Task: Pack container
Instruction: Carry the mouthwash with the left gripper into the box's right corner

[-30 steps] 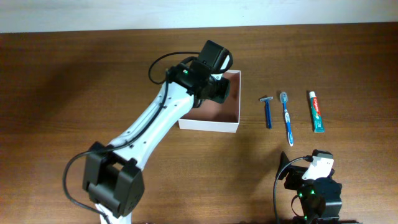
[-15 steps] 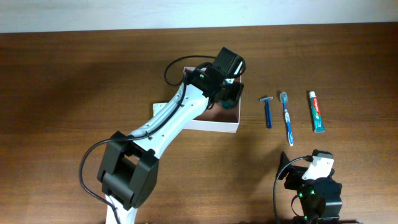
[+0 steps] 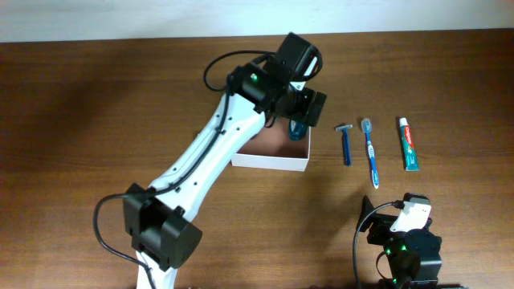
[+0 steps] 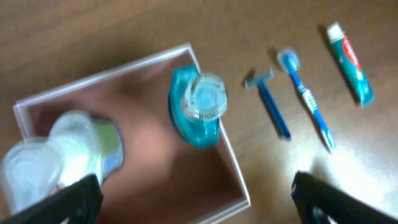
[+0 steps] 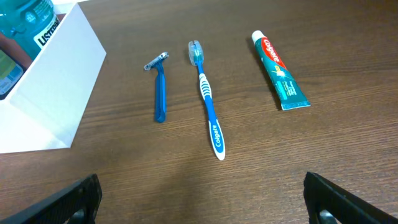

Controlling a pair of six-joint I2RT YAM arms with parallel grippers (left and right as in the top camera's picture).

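Note:
The container, a shallow white box with a pinkish-brown inside, sits mid-table. A teal mouthwash bottle stands inside it by the right wall, cap up, and shows in the overhead view. A clear bottle with a green label stands in the container's left part. My left gripper hovers open above the container, touching neither bottle. My right gripper is open and low over bare wood, short of the toiletries.
A blue razor, a blue toothbrush and a green-white toothpaste tube lie in a row right of the container. The right wrist view shows the razor, toothbrush, tube and the container's white wall.
My left gripper moved right over the container and opened, letting go of the teal bottle, which now stands inside. The right arm has not moved.

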